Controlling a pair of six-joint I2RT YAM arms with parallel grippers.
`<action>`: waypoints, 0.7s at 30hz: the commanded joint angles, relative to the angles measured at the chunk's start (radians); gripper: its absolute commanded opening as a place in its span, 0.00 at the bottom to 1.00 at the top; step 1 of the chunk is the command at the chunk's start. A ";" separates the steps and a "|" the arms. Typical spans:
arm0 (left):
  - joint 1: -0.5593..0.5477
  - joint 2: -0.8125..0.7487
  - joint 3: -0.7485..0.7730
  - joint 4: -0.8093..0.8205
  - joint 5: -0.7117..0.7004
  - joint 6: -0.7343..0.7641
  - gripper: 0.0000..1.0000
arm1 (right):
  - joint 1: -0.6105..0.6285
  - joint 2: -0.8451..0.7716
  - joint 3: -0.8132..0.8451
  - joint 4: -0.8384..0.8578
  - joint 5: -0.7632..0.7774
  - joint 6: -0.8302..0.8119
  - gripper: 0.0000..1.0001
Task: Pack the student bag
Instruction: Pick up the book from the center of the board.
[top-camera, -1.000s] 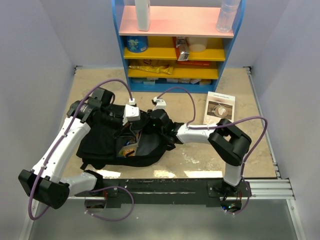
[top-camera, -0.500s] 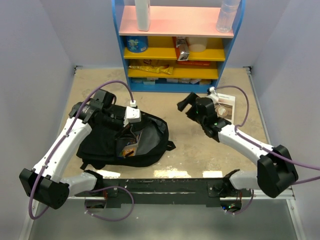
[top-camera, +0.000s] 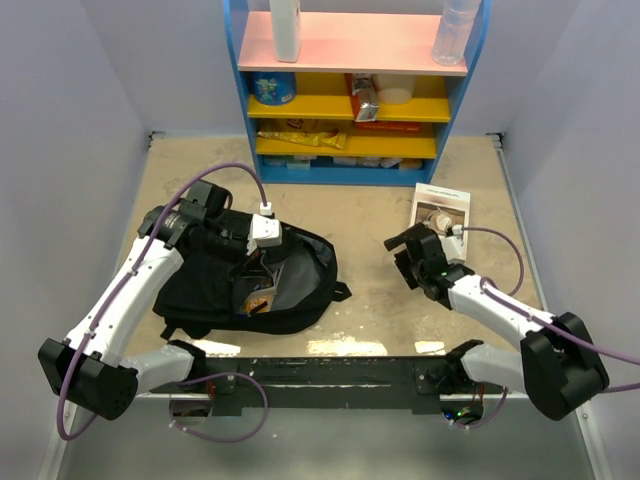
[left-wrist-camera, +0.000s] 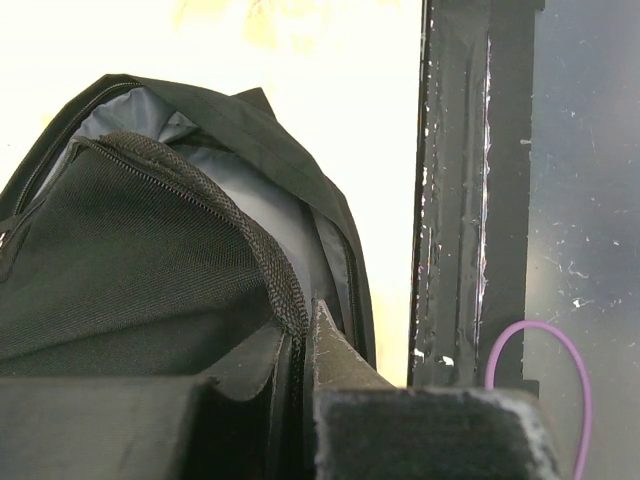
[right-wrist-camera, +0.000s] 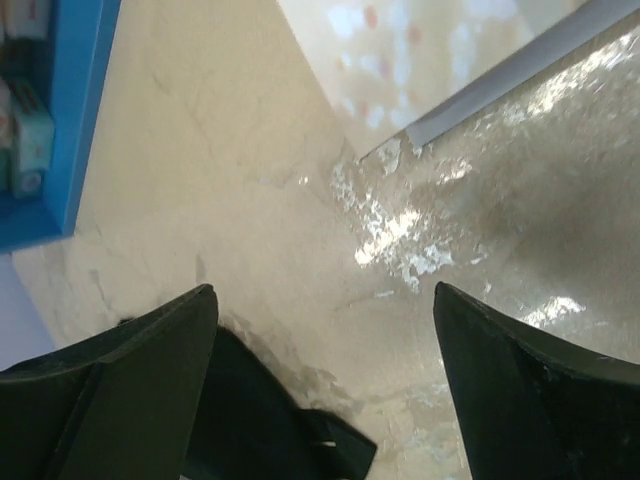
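Black bag (top-camera: 250, 285) lies unzipped on the left of the table (top-camera: 370, 305). Left gripper (left-wrist-camera: 300, 345) is clamped tight on its zipper edge. Right gripper (right-wrist-camera: 322, 295), jaws spread wide, hovers between the bag and a booklet (top-camera: 441, 212).

Plain pale-grey walls (top-camera: 60, 120) enclose a beige, stone-patterned tabletop (top-camera: 380, 300) on three sides. Against the far wall stands a blue-framed wooden shelf unit (top-camera: 236, 90) with a pink top board (top-camera: 360, 45) and yellow lower boards (top-camera: 320, 105). Overhead light glares off the tabletop near the black front rail (top-camera: 340, 370).
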 joint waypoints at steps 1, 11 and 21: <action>-0.008 -0.022 0.003 0.003 0.047 0.013 0.00 | -0.033 0.014 -0.022 0.052 0.084 0.064 0.91; -0.008 -0.027 0.002 -0.001 0.038 0.013 0.00 | -0.150 0.041 -0.051 0.155 0.090 0.064 0.73; -0.007 -0.024 0.003 -0.001 0.032 0.014 0.00 | -0.193 0.139 -0.032 0.238 0.037 0.084 0.60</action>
